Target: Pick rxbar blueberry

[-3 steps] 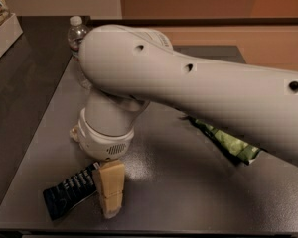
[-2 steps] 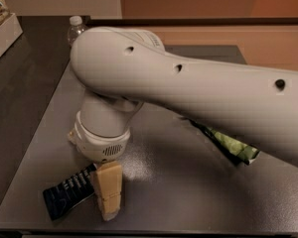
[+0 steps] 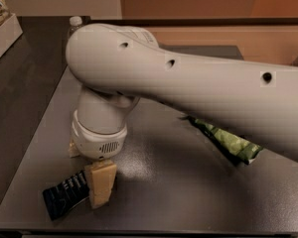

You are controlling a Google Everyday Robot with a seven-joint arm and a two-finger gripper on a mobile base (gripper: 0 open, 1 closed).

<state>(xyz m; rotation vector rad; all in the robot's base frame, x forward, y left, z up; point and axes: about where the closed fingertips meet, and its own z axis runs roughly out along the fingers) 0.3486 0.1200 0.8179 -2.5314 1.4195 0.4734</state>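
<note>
- Camera view is filled mostly by the arm (image 3: pixel 198 93), a smooth, matte, off-white tube with three small dark round holes along its top; it is stretched from the right edge towards the upper left and is bent downwards at a rounded elbow.
- Below that elbow a short cylindrical wrist (image 3: pixel 99 128) is seen, ringed at its base and marked by a small slotted grille, pointing down at the table (image 3: pixel 179 192) at a slight tilt.
- The gripper (image 3: pixel 87 178) is held low over the front left part of the table, its cream, blocky fingers (image 3: pixel 100 182) spread apart: one is seen in front, wedge-shaped and reaching down to the surface, and the other is only glimpsed behind the wrist at the left.
- The rxbar blueberry (image 3: pixel 64 196) is laid flat near the front left corner, a thin dark navy rectangle with rows of white lettering, angled so that its right end is met by the front finger; nothing is pinched.
- The table is shown as a dark grey, slightly glossy slab with soft reflections.
- A crinkled green chip bag (image 3: pixel 233 144) is laid flat to the right, partly hidden under the arm, well apart from the bar.
- A clear water bottle (image 3: pixel 75 22) with a white cap is stood upright at the back left, behind the elbow.
</note>
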